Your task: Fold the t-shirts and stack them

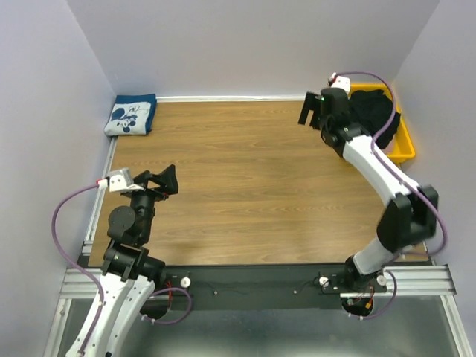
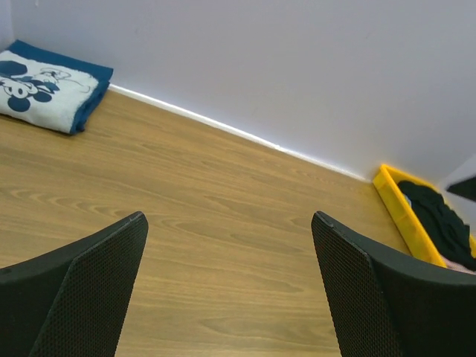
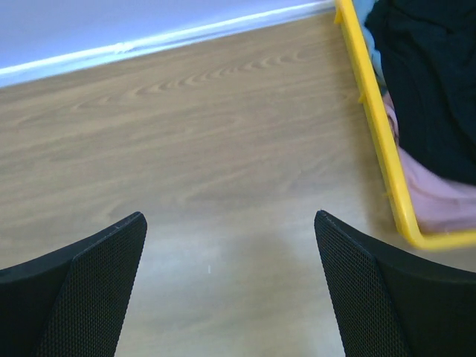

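A folded navy t-shirt (image 1: 131, 114) with a white cartoon-mouse print lies in the far left corner of the wooden table; the left wrist view shows this navy t-shirt (image 2: 44, 85) too. A crumpled black t-shirt (image 1: 374, 111) fills the yellow bin (image 1: 405, 145) at the far right. In the right wrist view the black t-shirt (image 3: 431, 82) lies over a pink t-shirt (image 3: 435, 197) inside the bin. My left gripper (image 1: 160, 182) hovers open over the near left of the table, holding nothing. My right gripper (image 1: 312, 110) stands open just left of the bin, with bare wood between its fingers.
The yellow bin's rim (image 3: 375, 123) runs close along the right finger's side in the right wrist view. Pale walls close off the back and both sides of the table (image 1: 245, 186). A black rail with the arm bases lines the near edge.
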`<move>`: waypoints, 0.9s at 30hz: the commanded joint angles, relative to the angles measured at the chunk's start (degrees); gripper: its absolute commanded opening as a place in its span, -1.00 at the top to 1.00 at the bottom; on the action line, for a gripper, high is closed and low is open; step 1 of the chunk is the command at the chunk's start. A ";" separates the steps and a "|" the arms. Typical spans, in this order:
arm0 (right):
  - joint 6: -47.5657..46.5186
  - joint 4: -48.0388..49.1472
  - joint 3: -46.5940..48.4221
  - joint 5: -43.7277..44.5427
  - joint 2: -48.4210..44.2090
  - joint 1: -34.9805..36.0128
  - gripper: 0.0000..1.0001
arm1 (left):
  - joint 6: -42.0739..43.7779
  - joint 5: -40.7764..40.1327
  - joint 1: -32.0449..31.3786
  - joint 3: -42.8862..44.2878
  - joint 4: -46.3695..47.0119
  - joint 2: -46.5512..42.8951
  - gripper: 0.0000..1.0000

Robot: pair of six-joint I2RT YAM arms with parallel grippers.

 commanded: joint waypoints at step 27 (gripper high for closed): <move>-3.96 0.00 24.39 -12.84 40.10 -29.32 0.37 | 1.91 7.42 -0.14 0.05 2.91 8.88 -0.96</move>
